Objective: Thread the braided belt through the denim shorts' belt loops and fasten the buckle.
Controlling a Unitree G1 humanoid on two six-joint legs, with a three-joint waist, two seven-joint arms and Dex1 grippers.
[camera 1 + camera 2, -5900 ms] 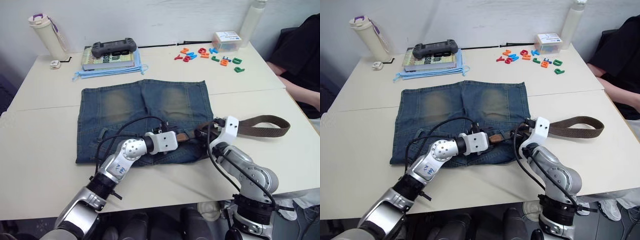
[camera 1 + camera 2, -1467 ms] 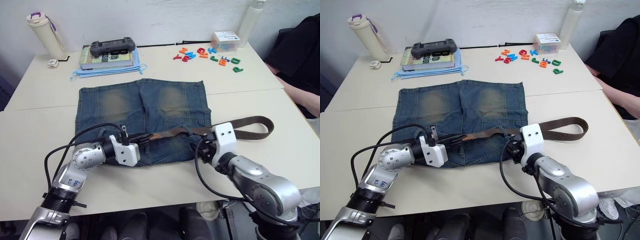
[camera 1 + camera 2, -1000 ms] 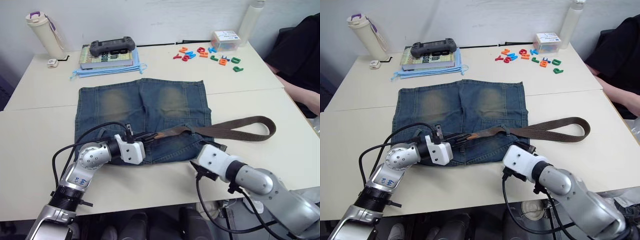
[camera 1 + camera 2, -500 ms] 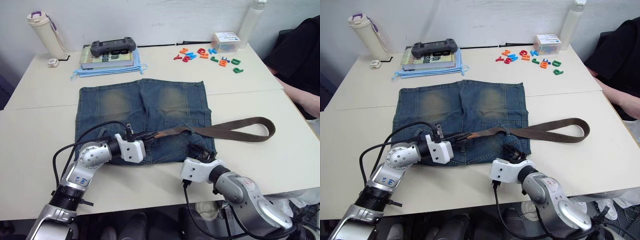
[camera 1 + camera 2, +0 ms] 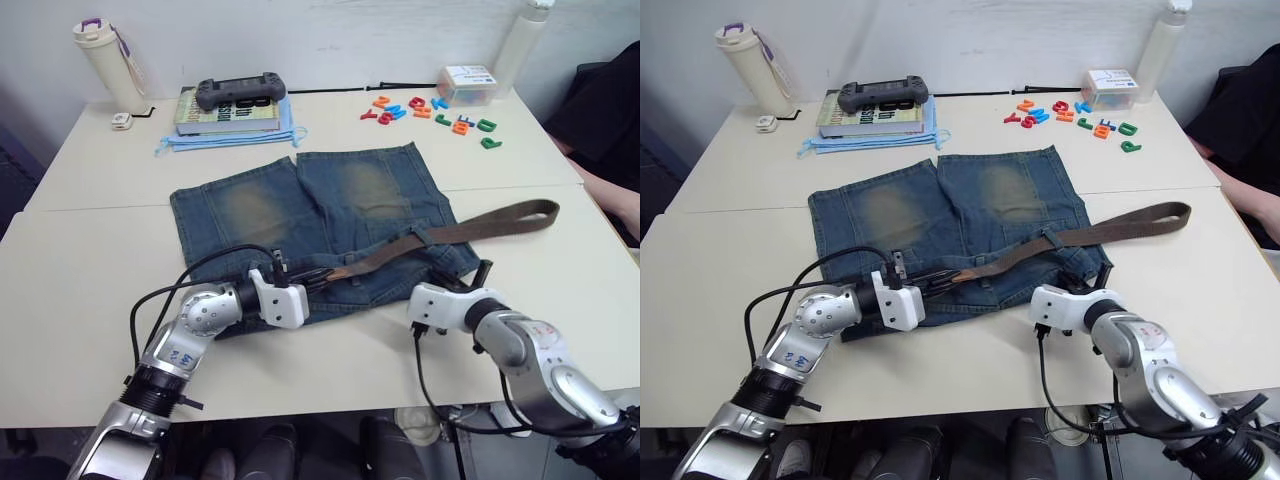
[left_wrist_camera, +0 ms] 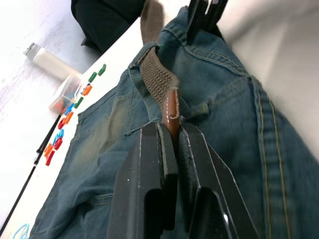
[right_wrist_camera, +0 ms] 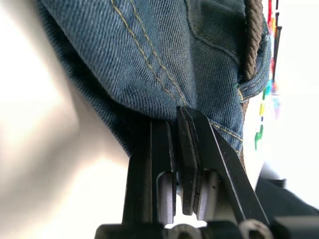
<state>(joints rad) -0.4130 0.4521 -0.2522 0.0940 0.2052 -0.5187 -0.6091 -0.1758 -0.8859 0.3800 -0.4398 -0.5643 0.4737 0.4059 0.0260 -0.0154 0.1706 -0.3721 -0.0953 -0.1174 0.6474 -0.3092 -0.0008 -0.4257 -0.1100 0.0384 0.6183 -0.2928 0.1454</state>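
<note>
Gripping | left tool (image 6: 169,149) clamped on braided belt (image 5: 470,226) tip | right tool (image 7: 174,144) pinching denim shorts (image 5: 300,205) edge

Even, bright overhead light; soft shadows under both arms. The table (image 5: 90,260) glares white in wrist views, whose near fingers blur.

The left gripper (image 6: 170,142) has its jaws closed on the tan tip (image 6: 171,115) of the belt (image 6: 157,74), which stands up between them. Beyond the tip the brown woven strap runs across the shorts (image 6: 229,114) and under a belt loop (image 6: 145,54) at the waistband. Coloured letters (image 6: 67,117) and a small box (image 6: 65,94) lie on the table (image 6: 27,164) past the shorts.
</note>
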